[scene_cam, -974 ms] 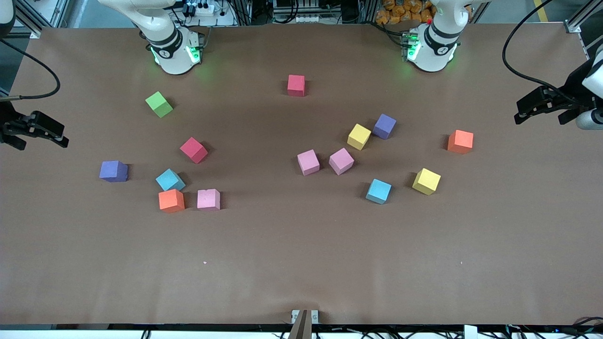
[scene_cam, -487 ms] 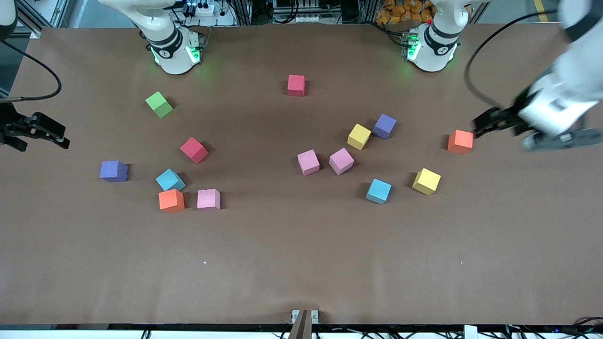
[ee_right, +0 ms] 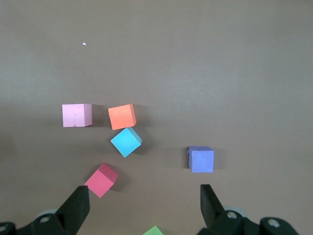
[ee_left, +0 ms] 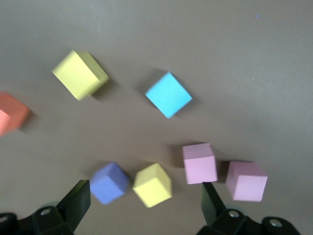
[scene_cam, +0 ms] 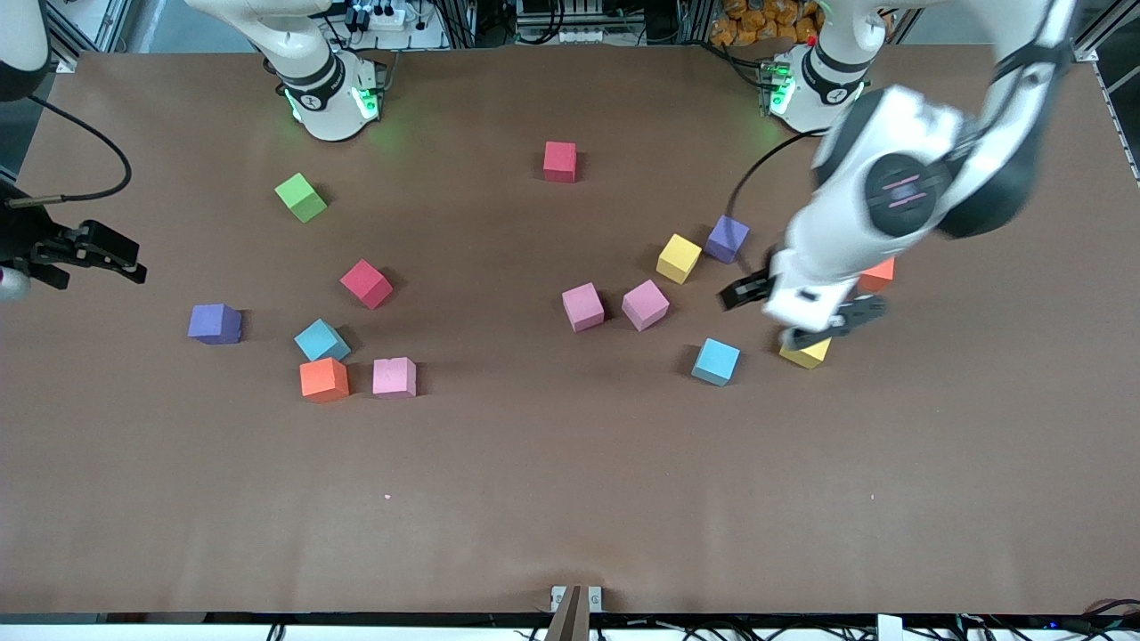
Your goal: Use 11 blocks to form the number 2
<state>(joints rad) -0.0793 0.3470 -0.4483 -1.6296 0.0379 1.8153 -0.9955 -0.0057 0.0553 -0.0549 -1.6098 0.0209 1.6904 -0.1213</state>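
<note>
The blocks lie scattered on the brown table and no number 2 is in view. My left gripper (scene_cam: pixel 788 312) hangs open and empty over the group toward the left arm's end, partly hiding a yellow block (scene_cam: pixel 806 354) and an orange block (scene_cam: pixel 879 272). Below its fingers show a purple block (ee_left: pixel 108 182), a yellow block (ee_left: pixel 152 184) and two pink blocks (ee_left: pixel 199 163). A light blue block (scene_cam: pixel 716 361) lies beside them. My right gripper (scene_cam: pixel 89 254) waits open at the right arm's end, looking down on a red block (ee_right: pixel 101 180) and a purple block (ee_right: pixel 201 159).
A lime-green cube (scene_cam: pixel 300 197) lies near the right arm's base. A lone red block (scene_cam: pixel 559 161) sits between the two bases. Light blue (scene_cam: pixel 321 340), orange (scene_cam: pixel 323 379) and pink (scene_cam: pixel 394 377) blocks cluster together. A wide strip of bare table (scene_cam: pixel 570 499) runs along the front edge.
The left arm has swung in from the left arm's end of the table to above the blocks there. The right gripper has edged slightly inward. No block has moved.
</note>
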